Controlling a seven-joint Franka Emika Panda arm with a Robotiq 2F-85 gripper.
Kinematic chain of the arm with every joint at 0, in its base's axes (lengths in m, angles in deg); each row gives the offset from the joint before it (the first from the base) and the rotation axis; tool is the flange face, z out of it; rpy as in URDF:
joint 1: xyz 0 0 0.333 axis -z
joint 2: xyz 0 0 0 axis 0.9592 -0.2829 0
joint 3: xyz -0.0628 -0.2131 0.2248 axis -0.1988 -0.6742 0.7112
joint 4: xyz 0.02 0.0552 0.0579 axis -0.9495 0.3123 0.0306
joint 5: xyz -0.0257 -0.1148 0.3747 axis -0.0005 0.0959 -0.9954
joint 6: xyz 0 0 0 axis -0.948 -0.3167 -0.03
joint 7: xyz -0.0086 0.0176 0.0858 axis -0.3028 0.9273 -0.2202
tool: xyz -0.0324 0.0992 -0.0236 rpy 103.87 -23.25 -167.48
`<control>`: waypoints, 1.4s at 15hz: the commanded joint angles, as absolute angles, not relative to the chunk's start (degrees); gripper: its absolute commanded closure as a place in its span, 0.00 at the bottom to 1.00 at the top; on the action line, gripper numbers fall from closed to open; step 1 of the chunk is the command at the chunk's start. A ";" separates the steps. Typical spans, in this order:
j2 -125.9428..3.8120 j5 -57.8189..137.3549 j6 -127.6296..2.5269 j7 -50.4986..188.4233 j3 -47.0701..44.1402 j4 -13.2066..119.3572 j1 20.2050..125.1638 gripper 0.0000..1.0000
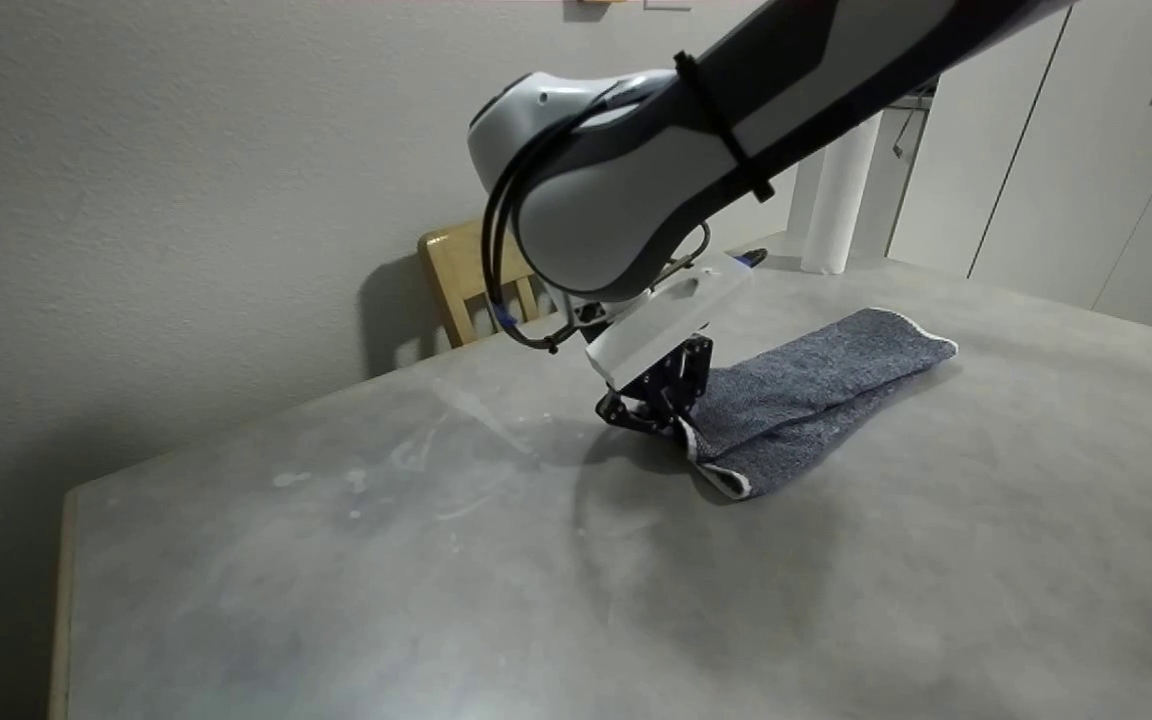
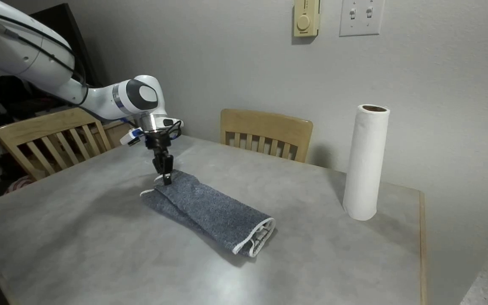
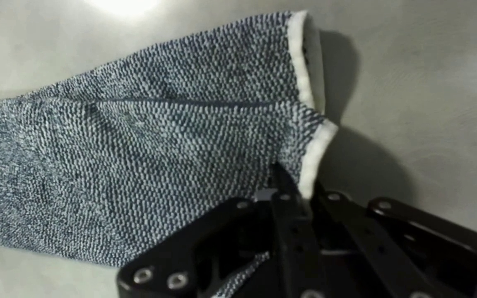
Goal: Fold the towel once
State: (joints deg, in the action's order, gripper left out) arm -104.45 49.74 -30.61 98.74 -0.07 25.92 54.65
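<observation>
The blue-grey towel [image 1: 821, 385] with its pale trim lies on the table as a long strip, seemingly doubled over lengthwise, with a crease running along it. In an exterior view the towel [image 2: 216, 209] shows stacked layers at its near end, where the trim curls open. My gripper [image 1: 679, 425] is down at the far end of the strip, pinching the trimmed edge. In the wrist view the gripper [image 3: 302, 194] is shut with the white trim of the towel [image 3: 160, 165] between its fingers. The very tips are partly hidden in the cloth.
A paper towel roll [image 2: 366, 165] stands upright near the table's corner. Wooden chairs [image 2: 265, 125] stand against the table by the wall. The grey table [image 1: 386, 560] ends at a pale wooden edge [image 1: 64, 590].
</observation>
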 commanded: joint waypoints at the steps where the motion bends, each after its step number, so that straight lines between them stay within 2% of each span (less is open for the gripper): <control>1: -104.26 49.41 -33.49 95.65 0.16 26.17 54.73 0.98; 15: -100.41 49.27 -41.02 84.04 2.88 27.62 55.72 0.98; 21: -95.70 49.29 -51.55 76.04 4.72 32.50 57.46 0.98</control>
